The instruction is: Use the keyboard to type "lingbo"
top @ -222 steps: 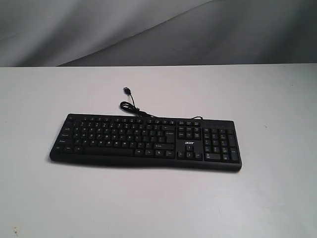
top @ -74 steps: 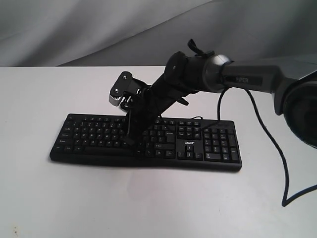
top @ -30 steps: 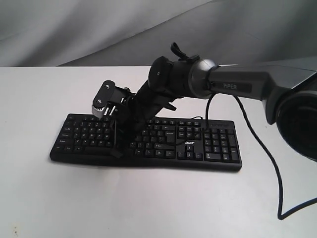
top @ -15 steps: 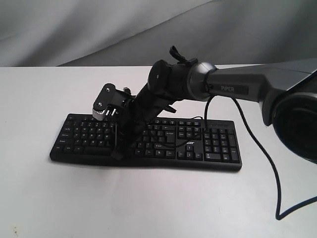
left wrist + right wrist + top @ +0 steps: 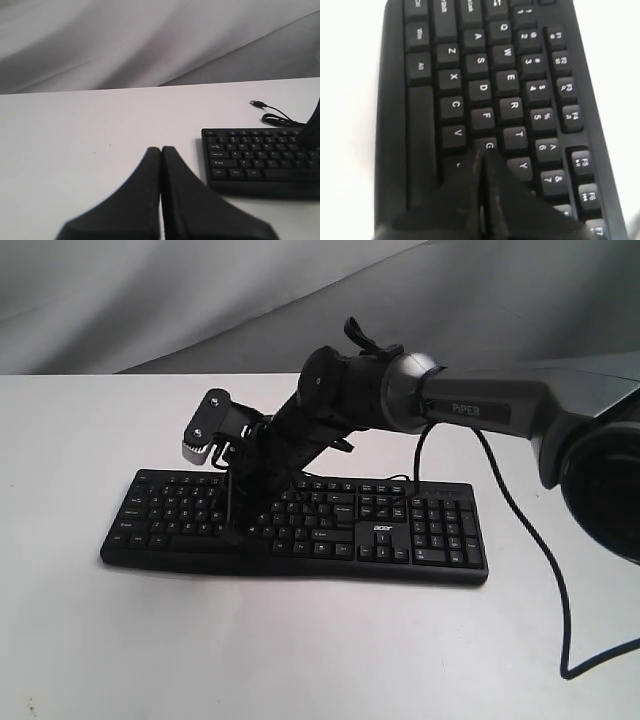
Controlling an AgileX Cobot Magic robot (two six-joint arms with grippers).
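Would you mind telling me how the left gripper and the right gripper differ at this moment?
The right gripper points down at the keyboard, its tips by the G key; the left gripper is over bare table, off the keyboard. The right gripper shows in the exterior view; the left gripper does not. Both are shut.

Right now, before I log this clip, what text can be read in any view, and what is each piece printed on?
"PiPER": on the right arm, on its grey link.
"acer": white logo on the keyboard.
"Q W E R T Y", "A S D F G", "Z X C V", "Win", "Alt": keycaps in the right wrist view.
Function-key legends there, and key legends in the other views: too blurred or small to read.
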